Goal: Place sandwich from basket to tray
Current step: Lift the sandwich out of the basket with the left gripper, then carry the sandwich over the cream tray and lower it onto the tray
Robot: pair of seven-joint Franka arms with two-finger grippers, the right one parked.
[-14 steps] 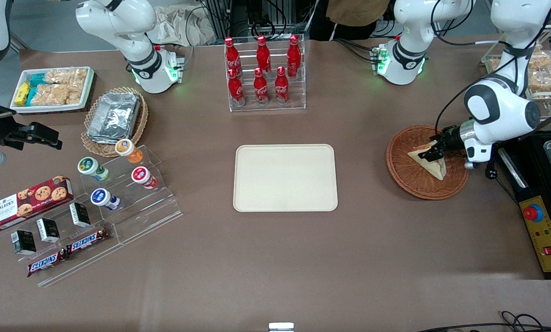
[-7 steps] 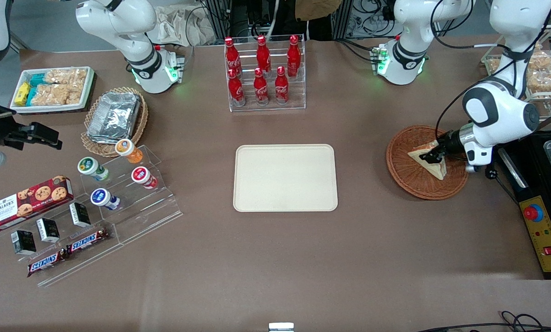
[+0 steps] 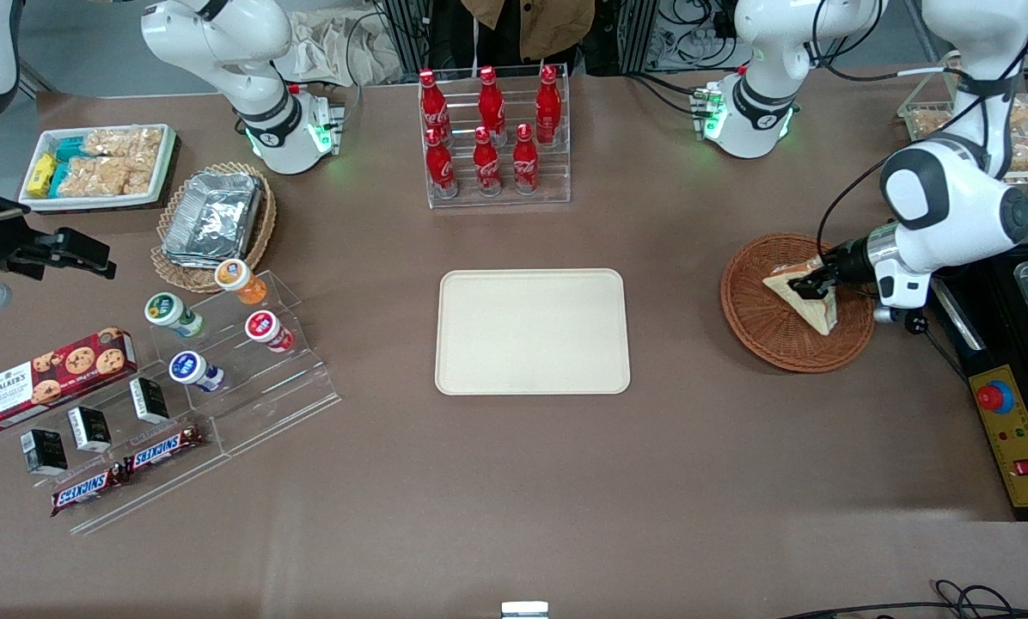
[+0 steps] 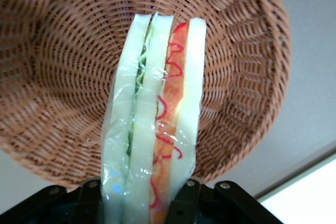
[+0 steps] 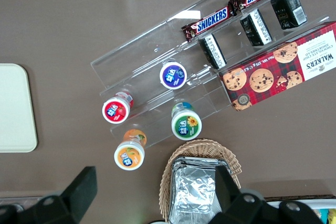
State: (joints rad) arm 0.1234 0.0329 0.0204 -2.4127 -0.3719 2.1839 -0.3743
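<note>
The sandwich (image 3: 799, 299) is a plastic-wrapped wedge of white bread with green and orange-red filling (image 4: 155, 119). My left gripper (image 3: 813, 282) is shut on its wide end, a black finger (image 4: 191, 195) pressing each bread face. It hangs on edge, tilted, just over the reddish-brown wicker basket (image 3: 755, 314), whose woven floor (image 4: 63, 77) fills the left wrist view under it. The cream tray (image 3: 531, 331) lies flat mid-table with nothing on it, well off toward the parked arm's end from the basket; one end (image 5: 13, 108) shows in the right wrist view.
A clear rack of red cola bottles (image 3: 490, 137) stands farther from the front camera than the tray. A black control box with a red button (image 3: 1014, 430) sits beside the basket. Cups on acrylic steps (image 3: 222, 344) and a foil-container basket (image 3: 213, 219) lie toward the parked arm's end.
The left arm has risen a little and the gripper has carried the sandwich up off the basket floor, tipping it more onto its edge. It remains over the basket.
</note>
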